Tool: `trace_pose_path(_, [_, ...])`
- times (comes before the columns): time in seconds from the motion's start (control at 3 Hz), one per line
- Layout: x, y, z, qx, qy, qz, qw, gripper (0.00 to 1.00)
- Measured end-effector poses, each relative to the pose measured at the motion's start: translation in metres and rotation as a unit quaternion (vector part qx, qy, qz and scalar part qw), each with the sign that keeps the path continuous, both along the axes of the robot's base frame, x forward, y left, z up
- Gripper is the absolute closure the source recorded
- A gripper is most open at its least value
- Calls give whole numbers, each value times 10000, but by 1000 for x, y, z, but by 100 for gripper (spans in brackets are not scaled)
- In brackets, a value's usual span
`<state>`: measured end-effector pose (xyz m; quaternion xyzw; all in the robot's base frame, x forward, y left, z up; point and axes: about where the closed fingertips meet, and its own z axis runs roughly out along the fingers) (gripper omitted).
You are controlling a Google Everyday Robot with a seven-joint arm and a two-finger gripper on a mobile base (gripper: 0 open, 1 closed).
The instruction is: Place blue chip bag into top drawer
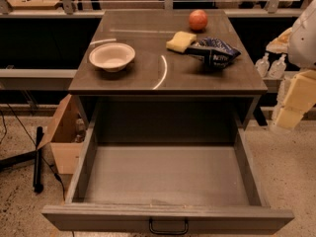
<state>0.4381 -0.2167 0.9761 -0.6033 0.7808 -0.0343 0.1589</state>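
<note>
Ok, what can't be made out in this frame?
Camera view only:
Gripper, at the right edge beside the table: partly cut off by the frame.
Blue chip bag: white lettering too small to read.
Top drawer, open: strip of floor nearest the camera hidden behind its front panel.
Cardboard box, left: contents mostly hidden by the drawer's side.

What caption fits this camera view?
Crinkled navy-blue foil chip bag on dark tabletop; grey wooden top drawer open; robot hand at picture's right edge.

Blue chip bag [213, 53]: crinkled navy foil, white lettering, lying flat on right side of desk [133, 33]. Top drawer [168, 179]: grey-brown, wide, shallow, pulled open below desk top, dark handle centred on front. Hand [295, 102] at right edge, apart from bag.
</note>
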Motion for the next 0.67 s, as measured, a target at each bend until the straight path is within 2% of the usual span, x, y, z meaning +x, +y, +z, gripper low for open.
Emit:
trace_pose_path(0.33, [0, 0, 0, 0, -1, 0, 10000, 0])
trace_pose_path(0.67, [9, 21, -10, -108, 59, 456, 9989, 0])
